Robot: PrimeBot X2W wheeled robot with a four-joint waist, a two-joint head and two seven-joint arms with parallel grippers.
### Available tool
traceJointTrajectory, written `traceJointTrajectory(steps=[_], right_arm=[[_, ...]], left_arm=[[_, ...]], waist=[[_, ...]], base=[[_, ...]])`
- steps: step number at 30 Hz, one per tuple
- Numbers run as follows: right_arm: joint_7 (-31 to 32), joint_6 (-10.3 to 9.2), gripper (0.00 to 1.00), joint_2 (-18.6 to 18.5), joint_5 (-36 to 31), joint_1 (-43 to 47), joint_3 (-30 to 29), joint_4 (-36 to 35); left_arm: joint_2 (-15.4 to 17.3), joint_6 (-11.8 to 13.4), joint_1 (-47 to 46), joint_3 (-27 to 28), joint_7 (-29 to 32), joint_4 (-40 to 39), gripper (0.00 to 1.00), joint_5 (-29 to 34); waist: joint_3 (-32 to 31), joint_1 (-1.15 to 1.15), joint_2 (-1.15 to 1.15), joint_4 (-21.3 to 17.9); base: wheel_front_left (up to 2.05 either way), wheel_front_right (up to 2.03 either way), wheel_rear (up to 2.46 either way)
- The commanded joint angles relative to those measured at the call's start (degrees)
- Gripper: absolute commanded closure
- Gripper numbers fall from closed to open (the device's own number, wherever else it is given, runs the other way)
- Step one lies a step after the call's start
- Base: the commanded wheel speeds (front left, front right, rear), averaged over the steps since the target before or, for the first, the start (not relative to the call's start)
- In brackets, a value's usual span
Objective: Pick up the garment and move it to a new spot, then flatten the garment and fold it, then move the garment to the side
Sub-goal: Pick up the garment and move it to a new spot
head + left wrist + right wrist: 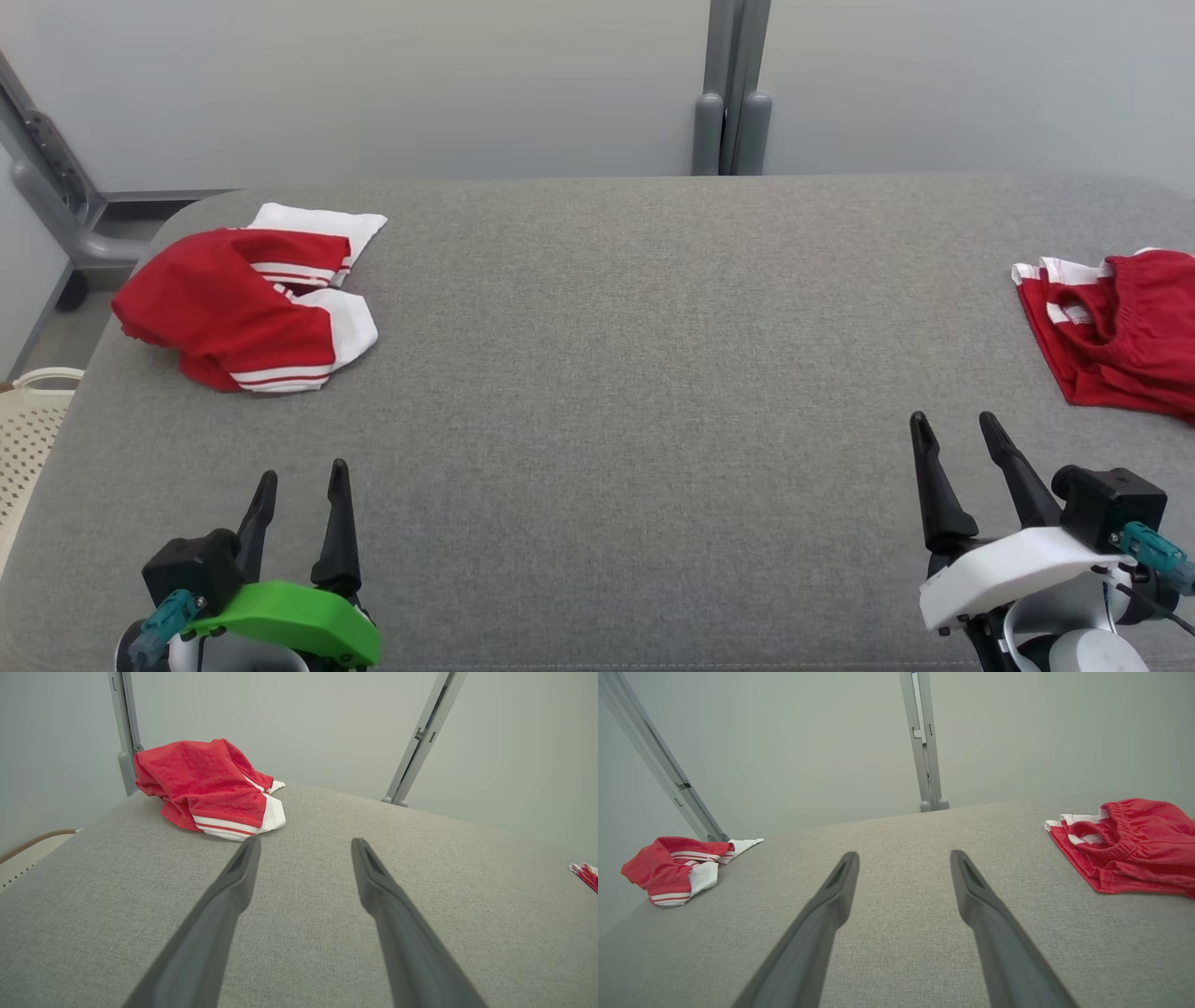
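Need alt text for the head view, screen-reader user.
Two red-and-white garments, the left crumpled, the right folded, lie on a grey table: the left garment near its far left corner, the right garment cut off by the picture's right edge. At the bottom corners the left pincer and right pincer stand open and empty, apart from both.

— What sort of place is this?
— A robot test lab, I'd say: bare pale panels (pixel 373 84) on grey metal posts (pixel 733 93) beyond the left gripper (pixel 303 471), a grey padded table (pixel 597 373) under it.
— And off to its left?
— A perforated basket (pixel 28 439), probably; it's cut off.
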Motion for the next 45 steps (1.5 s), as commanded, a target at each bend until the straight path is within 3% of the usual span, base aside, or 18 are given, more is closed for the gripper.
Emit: traceJointTrajectory(steps=[1, 8, 24, 35, 45], right_arm=[[-0.33, -0.02, 0.00, -0.11, 0.47, 0.64, 0.16, -0.16], [-0.60, -0.02, 0.00, -0.11, 0.52, 0.49, 1.00, -0.47], [-1.45, -0.02, 0.00, -0.11, 1.15, -0.92, 3.31, -0.75], [-1.23, -0.02, 0.00, -0.16, 0.67, -5.71, 6.79, 1.55], [-2.21, -0.02, 0.00, -0.16, 0.30, -3.36, 3.57, 1.84]], left_arm=[[0.18, -0.04, -0.70, -0.06, -0.18, 0.22, 0.00, 0.19], [0.40, 0.70, -0.94, 0.17, -0.23, -0.11, 0.00, 0.45], [1.12, 1.66, -0.34, 0.37, 0.18, -2.74, 0.00, 0.88], [0.97, 3.39, 3.00, 3.29, -0.64, -5.91, 0.00, 1.08], [3.38, 1.93, -1.27, 1.52, 2.59, -5.59, 0.00, 2.47]], waist=[[-0.08, 0.00, 0.00, 1.05], [-0.22, 0.00, 0.00, 6.23], [0.24, 0.00, 0.00, 23.56], [2.54, 0.00, 0.00, 24.96], [1.76, 0.00, 0.00, 24.37]], base=[[0.00, 0.00, 0.00], [0.00, 0.00, 0.00], [0.00, 0.00, 0.00], [0.00, 0.00, 0.00], [0.00, 0.00, 0.00]])
